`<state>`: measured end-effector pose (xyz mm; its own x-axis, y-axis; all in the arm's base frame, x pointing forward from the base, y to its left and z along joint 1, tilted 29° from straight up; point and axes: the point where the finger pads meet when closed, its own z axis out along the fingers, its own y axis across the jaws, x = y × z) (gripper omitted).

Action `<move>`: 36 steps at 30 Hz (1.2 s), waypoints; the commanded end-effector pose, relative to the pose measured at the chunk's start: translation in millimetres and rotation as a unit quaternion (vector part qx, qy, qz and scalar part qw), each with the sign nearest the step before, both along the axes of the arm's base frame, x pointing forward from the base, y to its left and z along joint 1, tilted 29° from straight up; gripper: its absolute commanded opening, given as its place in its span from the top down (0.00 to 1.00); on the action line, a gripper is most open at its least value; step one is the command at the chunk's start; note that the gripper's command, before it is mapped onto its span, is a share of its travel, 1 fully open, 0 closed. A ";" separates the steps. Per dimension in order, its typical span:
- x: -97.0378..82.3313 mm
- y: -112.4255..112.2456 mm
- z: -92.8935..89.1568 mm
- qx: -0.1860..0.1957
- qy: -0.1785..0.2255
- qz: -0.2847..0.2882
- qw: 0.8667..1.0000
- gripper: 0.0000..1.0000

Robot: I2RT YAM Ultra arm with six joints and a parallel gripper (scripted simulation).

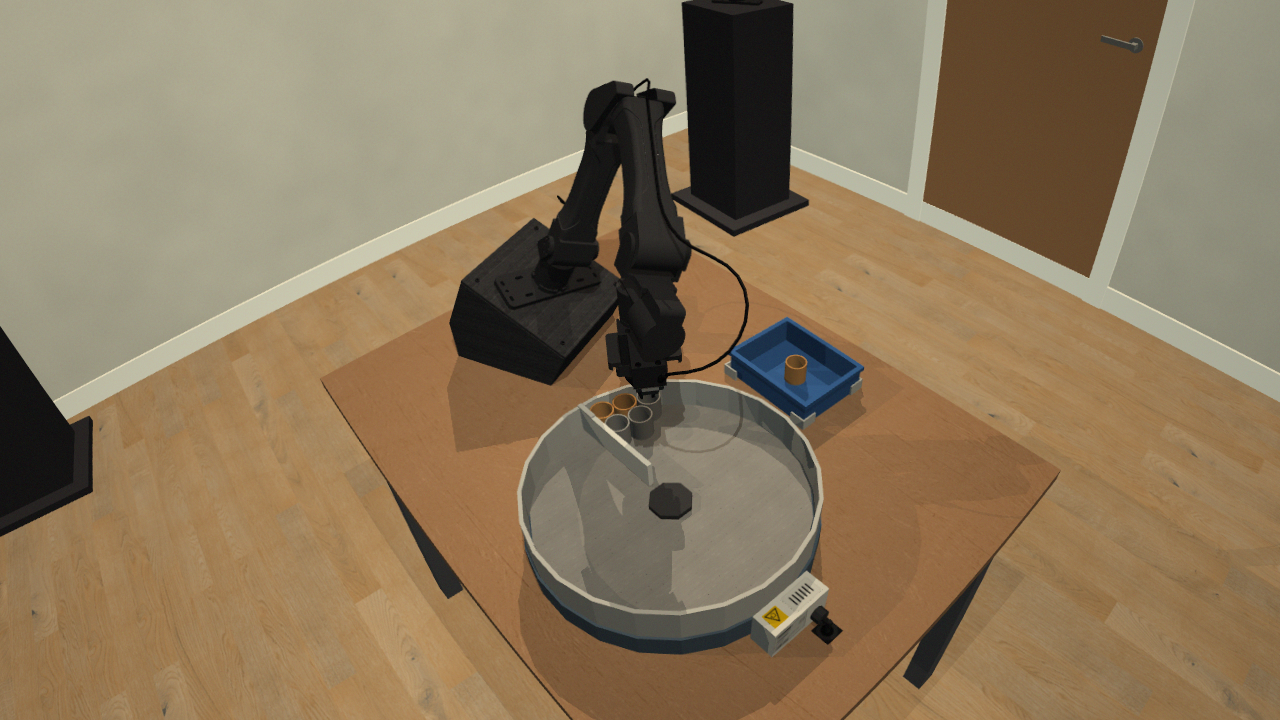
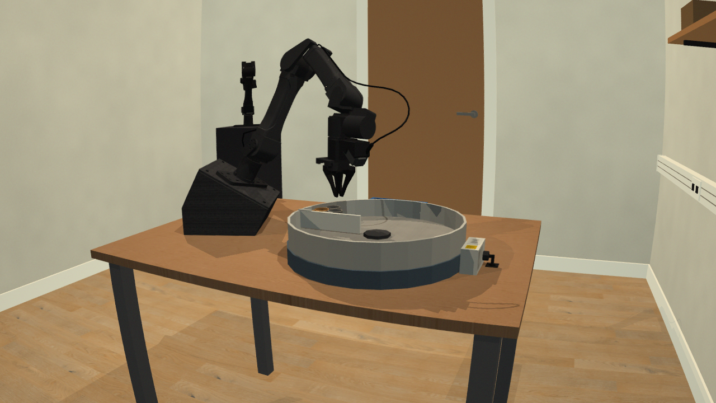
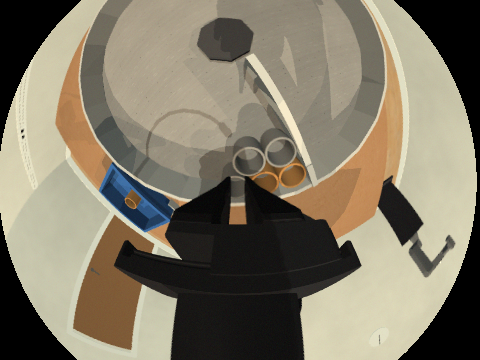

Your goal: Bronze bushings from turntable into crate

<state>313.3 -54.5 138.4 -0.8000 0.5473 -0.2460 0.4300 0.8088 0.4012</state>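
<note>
My gripper (image 1: 648, 394) (image 2: 338, 195) (image 3: 237, 182) is shut with a narrow gap and holds nothing. It hangs above the turntable (image 1: 669, 624) (image 2: 375, 255) (image 3: 175, 75), near its rim on the arm's side. Two bronze bushings (image 1: 623, 405) (image 3: 292, 175) stand there by the rim and the divider. Two steel bushings (image 1: 640, 425) (image 3: 247, 143) stand on their inner side. A third steel bushing (image 3: 237, 187) is partly hidden beneath the fingertips in the wrist view. One bronze bushing (image 1: 795, 372) (image 3: 134, 196) stands upright in the blue crate (image 1: 827, 396) (image 3: 112, 187).
A pale upright divider (image 1: 617, 443) (image 2: 330, 222) (image 3: 282, 107) runs from the turntable's rim toward the dark central hub (image 1: 670, 500) (image 2: 377, 234) (image 3: 225, 39). The turntable's raised wall stands between the bushings and the crate. A control box (image 1: 789, 613) (image 2: 472, 256) sits outside the turntable.
</note>
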 end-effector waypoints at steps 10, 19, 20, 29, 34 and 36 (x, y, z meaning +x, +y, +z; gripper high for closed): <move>9.7 -8.3 19.9 -0.008 -0.028 -0.005 1.000 0.85; 9.7 -8.3 19.9 -0.008 -0.028 -0.005 1.000 0.85; 9.7 -8.3 19.9 -0.008 -0.028 -0.005 1.000 0.85; 9.7 -8.3 19.9 -0.008 -0.028 -0.005 1.000 0.85; 9.7 -8.3 19.9 -0.008 -0.028 -0.005 1.000 0.85; 9.7 -8.3 19.9 -0.008 -0.028 -0.005 1.000 0.85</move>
